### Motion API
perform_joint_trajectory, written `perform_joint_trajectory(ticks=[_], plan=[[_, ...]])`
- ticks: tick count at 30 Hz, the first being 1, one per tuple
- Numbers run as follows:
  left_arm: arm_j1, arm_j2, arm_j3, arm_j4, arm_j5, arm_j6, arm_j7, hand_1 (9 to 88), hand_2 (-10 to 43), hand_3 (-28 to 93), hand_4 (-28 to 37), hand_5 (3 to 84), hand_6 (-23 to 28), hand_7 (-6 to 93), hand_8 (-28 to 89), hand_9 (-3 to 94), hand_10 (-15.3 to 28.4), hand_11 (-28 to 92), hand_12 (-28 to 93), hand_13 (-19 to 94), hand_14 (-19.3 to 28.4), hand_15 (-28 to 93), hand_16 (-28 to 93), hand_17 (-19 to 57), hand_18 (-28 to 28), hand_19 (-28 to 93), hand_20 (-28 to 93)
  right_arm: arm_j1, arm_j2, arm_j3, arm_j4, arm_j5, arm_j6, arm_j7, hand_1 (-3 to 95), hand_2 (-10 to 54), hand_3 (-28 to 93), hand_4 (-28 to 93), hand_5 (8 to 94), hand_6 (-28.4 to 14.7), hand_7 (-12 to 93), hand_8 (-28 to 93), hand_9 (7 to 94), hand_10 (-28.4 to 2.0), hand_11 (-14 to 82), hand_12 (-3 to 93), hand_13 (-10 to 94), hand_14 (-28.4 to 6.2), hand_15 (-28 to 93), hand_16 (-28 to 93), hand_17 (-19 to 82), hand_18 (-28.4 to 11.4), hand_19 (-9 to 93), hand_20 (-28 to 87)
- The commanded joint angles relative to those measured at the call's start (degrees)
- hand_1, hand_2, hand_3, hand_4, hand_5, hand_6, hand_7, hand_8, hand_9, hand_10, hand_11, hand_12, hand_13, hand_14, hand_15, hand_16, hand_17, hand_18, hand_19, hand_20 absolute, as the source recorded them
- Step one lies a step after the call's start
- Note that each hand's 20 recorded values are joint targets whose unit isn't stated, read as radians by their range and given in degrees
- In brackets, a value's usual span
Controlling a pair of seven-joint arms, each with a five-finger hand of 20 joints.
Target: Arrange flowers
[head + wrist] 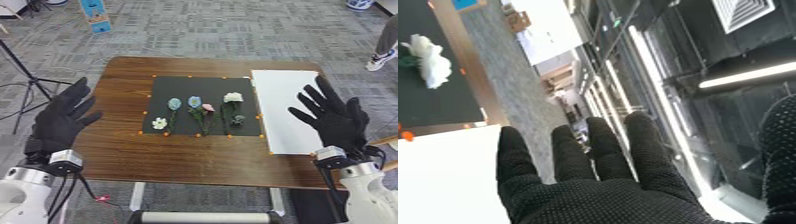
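Observation:
In the head view the left hand (pixel 60 117) is open at the table's left edge, and the right hand (pixel 338 117) is open over the right side of the white sheet (pixel 286 110). Between them, artificial flowers lie on a dark mat (pixel 200 84): two light blue blooms (pixel 174 104) (pixel 195 101), a pink one (pixel 208 107), a large white one (pixel 233 97) at the right and a small white one (pixel 159 123) at the lower left. In the right wrist view the right hand (pixel 611 200) has its fingers straight, away from the white flower (pixel 432 62).
The brown table (pixel 191 160) has bare wood in front of the mat and to its left. Small orange markers (pixel 228 135) line the mat and sheet. A black tripod (pixel 34 80) stands on the floor at the left.

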Motion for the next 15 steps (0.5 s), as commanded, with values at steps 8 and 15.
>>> perform_joint_trajectory(ticks=[8, 15], plan=[[-3.96, -3.80, 3.57, 1.22, 3.95, -0.62, -2.96, 30.0, -8.2, 52, -28.3, 22.1, 1.7, 14.6, -8, 15.9, 8.0, 6, 21, 13, 12.4, 2, 8, -14.3, 25.5, 39, 3, -0.90, -3.34, -4.60, 0.03, -7.52, 3.10, -0.38, 13.8, -6.2, 80, -27, 30.3, 1.8, 6, -7, 23.0, -7.9, -2.1, 18.5, 14, -8.9, -13, 41, -10, -18.9, 31, 10], [-3.43, -4.96, 3.57, 1.27, 5.14, -2.02, -2.80, 24.6, -9.2, 61, -28.3, 22.6, 1.6, 14.3, -8, 16.4, 8.3, 6, 20, 13, 12.9, 1, 7, -14.4, 25.6, 39, 3, -1.55, -3.56, -5.18, -1.09, -7.17, 6.29, -2.56, 14.0, -7.6, 81, -26, 29.7, -3.1, 5, -6, 24.7, -8.7, -1.1, 18.8, 16, -8.9, -11, 42, -8, -18.7, 31, 10]])
